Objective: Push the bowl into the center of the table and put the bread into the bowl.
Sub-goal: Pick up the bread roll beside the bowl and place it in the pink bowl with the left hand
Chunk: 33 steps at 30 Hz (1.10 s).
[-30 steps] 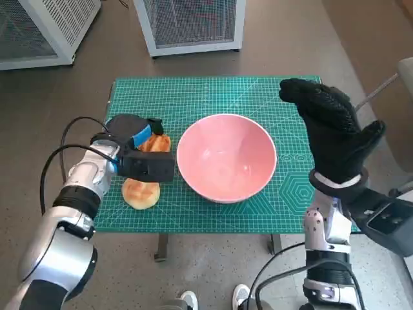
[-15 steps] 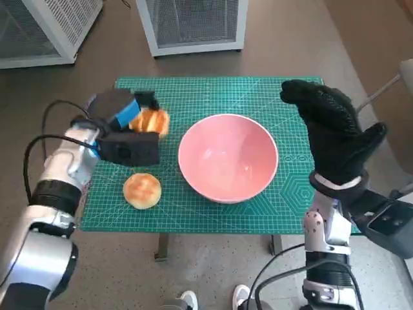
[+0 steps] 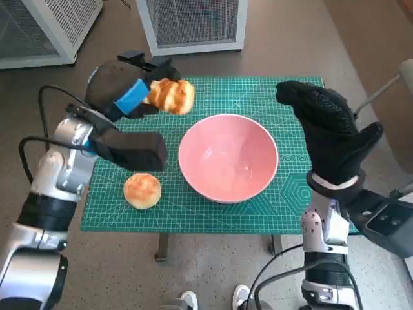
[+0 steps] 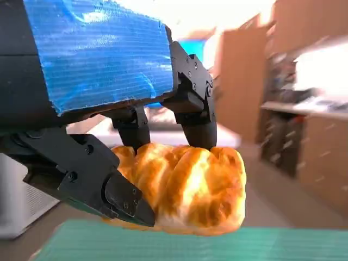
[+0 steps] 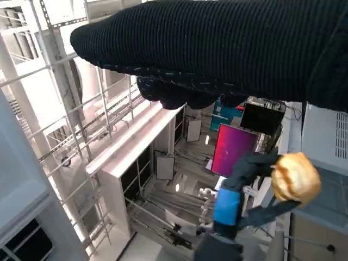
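Bread (image 3: 171, 95): one golden, ridged piece is pinched in my left hand (image 3: 122, 90), lifted well clear of the green mat (image 3: 213, 90) near the far left of the tabletop. A second ago this hand was low on the mat with the piece under it, just left of the bowl; half a second ago it had risen a little. Now it is higher and further back. The left wrist view confirms the hold: black fingers (image 4: 193, 117) press the top of the piece and the thumb side runs beneath it.

Pink bowl (image 3: 228, 157): sits about mid-mat, empty, same place in all three head views. I judge the push step done.

Second, round bun (image 3: 142, 190): lies on the mat left of the bowl, near the front edge, now uncovered.

Right hand (image 3: 329, 139): gloved, fingers spread, holding nothing, raised over the right side of the mat.

Reading: pick-up succeeded. What remains is carrying the piece right and toward me, over the bowl's rim, then letting go.
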Each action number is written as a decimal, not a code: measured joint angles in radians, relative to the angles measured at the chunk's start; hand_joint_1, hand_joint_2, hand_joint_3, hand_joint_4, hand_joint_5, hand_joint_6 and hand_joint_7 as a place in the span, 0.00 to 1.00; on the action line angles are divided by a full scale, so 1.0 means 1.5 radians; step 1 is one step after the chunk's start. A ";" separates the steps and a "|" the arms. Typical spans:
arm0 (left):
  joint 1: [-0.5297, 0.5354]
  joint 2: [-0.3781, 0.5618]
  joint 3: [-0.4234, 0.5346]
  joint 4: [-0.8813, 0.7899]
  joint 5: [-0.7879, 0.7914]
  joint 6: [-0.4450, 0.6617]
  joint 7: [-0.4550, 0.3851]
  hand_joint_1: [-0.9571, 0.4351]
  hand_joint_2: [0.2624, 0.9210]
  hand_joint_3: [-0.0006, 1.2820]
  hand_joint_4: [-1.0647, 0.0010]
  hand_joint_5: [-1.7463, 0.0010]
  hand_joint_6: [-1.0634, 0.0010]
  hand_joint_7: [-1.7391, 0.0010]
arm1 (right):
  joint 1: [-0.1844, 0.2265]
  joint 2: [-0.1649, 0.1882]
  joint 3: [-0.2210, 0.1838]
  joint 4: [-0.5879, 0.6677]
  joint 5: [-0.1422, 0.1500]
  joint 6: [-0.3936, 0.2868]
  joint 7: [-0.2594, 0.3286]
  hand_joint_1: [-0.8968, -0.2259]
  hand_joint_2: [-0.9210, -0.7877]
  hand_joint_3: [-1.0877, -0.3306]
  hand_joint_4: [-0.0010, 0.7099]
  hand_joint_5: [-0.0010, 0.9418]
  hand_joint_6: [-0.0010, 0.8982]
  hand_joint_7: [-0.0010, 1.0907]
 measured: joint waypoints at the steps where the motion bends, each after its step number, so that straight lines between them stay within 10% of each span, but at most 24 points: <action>1: 0.005 -0.003 0.002 -0.020 0.000 0.001 -0.003 0.69 0.99 0.01 0.30 0.37 0.34 0.38 | 0.001 0.000 0.000 -0.001 0.000 0.000 0.000 0.66 0.00 0.93 0.40 0.00 0.19 0.42; 28: 0.016 -0.120 -0.070 -0.006 0.001 -0.118 -0.075 0.69 1.00 0.09 0.42 0.25 0.42 0.36 | 0.024 -0.003 0.004 -0.018 -0.002 -0.001 0.000 0.66 0.00 0.91 0.40 0.00 0.17 0.43; 33: 0.016 -0.122 -0.073 0.020 0.002 -0.118 -0.097 0.59 0.92 0.05 0.80 0.81 0.78 0.67 | 0.029 -0.006 0.004 -0.029 -0.002 0.001 0.000 0.66 0.00 0.91 0.40 0.00 0.17 0.43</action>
